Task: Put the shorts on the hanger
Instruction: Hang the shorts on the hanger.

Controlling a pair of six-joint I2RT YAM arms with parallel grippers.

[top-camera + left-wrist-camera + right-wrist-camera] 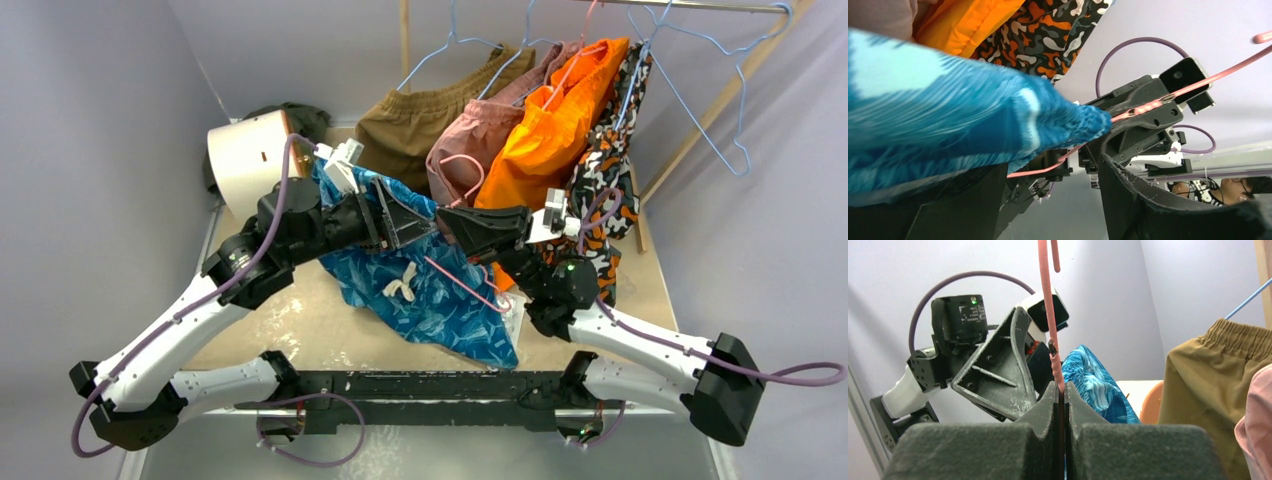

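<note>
while the right gripper (1060, 392) has its two dark fingers pinched flat together on the thin pink-red wire hanger (1047, 315), the left gripper (1048, 192) stands with its jaws well apart, clamping nothing, and the shiny blue-and-teal wavy-patterned shorts (440, 300) are only draped across one finger. from there the shorts spill down onto the tan table top (320, 330), in front of the clothes rail (690, 6), white drawstring bow showing. the wire runs under the cloth's edge, though whether it goes through a leg, i can't tell.

that fabric looks light, limp and slick, so i'd guess it slides off a bare wire easily. the gathered elastic waistband looks like the best place to grip. the hanger is stiff but thin and could twist in a pinch.

it's crowded under the rail: brown shorts (420, 130), dusty pink shorts (470, 150), plain orange shorts (560, 130) and a black, orange and white patterned garment (610, 170) that brushes the right arm. light blue wire hangers (700, 100) dangle from the rail too, and a white drum (245, 160) sits to its left.
</note>
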